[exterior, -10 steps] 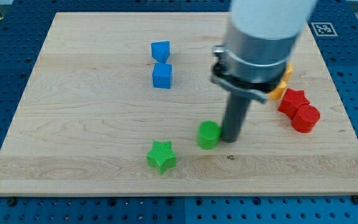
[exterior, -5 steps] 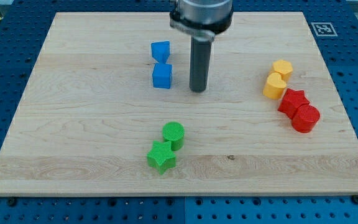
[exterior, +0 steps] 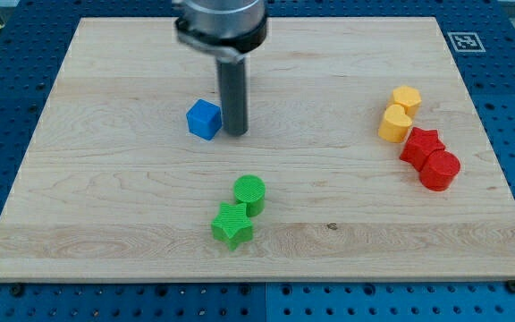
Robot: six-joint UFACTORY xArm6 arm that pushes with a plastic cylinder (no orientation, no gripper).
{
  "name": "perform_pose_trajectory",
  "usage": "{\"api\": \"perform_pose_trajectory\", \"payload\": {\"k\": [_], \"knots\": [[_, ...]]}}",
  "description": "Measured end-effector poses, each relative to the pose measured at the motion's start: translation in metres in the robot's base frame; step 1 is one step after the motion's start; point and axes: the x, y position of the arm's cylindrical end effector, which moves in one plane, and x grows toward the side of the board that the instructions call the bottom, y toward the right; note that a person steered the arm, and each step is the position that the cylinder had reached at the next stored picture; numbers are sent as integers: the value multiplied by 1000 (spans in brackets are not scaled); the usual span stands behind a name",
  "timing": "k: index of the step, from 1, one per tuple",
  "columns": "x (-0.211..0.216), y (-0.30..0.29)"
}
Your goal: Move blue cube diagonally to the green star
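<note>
The blue cube lies on the wooden board, left of centre in the upper half, turned at an angle. My tip stands right beside the cube's right side, touching it or nearly so. The green star lies near the view's bottom centre, well below and slightly right of the cube. Only one blue block shows; the rod and arm hide the spot above the cube's right.
A green cylinder touches the green star's upper right. At the view's right stand two yellow blocks, and just below them a red star and a red cylinder.
My tip moved from beside the green cylinder up to the blue blocks, then left. The blue cube slid left and down and turned. The second blue block is no longer seen.
</note>
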Motion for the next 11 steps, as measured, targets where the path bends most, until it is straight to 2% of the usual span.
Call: {"api": "perform_pose_trajectory", "payload": {"k": [1,2,4,5,6,7,8,10,11], "knots": [[-31,-1],[-21,-37],[84,-61],[88,-61],[50,-63],[34,-85],[45,-116],[124,-100],[146,-100]]}}
